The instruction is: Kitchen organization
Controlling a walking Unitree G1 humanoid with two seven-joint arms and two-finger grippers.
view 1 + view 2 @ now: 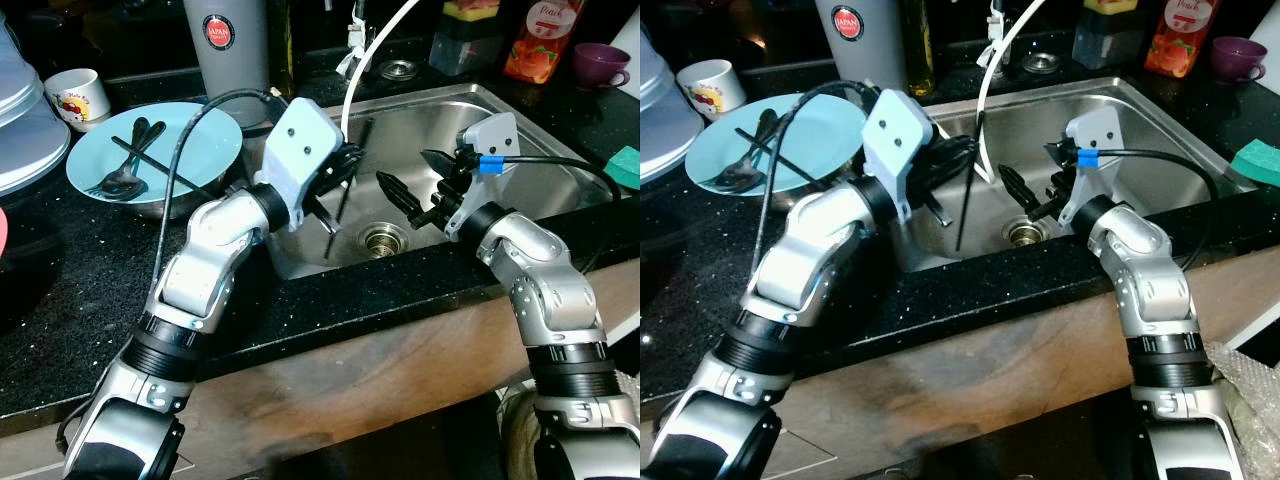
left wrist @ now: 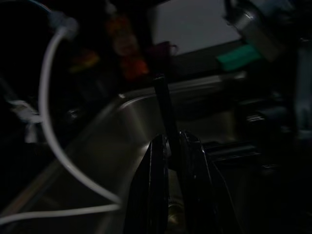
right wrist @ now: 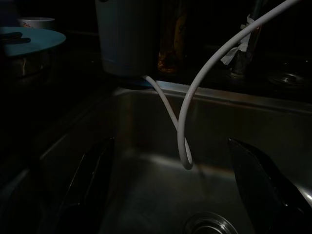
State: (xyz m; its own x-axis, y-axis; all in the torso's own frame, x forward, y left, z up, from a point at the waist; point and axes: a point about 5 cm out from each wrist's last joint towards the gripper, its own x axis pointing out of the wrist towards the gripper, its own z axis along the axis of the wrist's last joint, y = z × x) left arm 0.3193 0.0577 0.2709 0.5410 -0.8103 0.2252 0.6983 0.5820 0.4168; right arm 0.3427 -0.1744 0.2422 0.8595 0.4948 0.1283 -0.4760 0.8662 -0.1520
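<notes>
My left gripper (image 1: pixel 338 180) hangs over the left part of the steel sink (image 1: pixel 530 115), shut on a black chopstick (image 1: pixel 350 185) that stands nearly upright, tip down toward the basin. In the left wrist view the chopstick (image 2: pixel 163 109) sits clamped between the two fingers (image 2: pixel 157 168). My right gripper (image 1: pixel 408 172) is open inside the sink above the drain (image 1: pixel 381 240), holding nothing. On the counter to the left, a light blue plate (image 1: pixel 195 125) carries a dark spoon (image 1: pixel 121 181) and another black chopstick (image 1: pixel 165 168).
A thin white hose (image 1: pixel 372 48) loops down into the sink between the grippers. Behind stand a grey canister (image 1: pixel 228 50), a white mug (image 1: pixel 80 95), a juice bottle (image 1: pixel 540 40) and a purple cup (image 1: pixel 600 65). A green sponge (image 1: pixel 625 165) lies right of the sink.
</notes>
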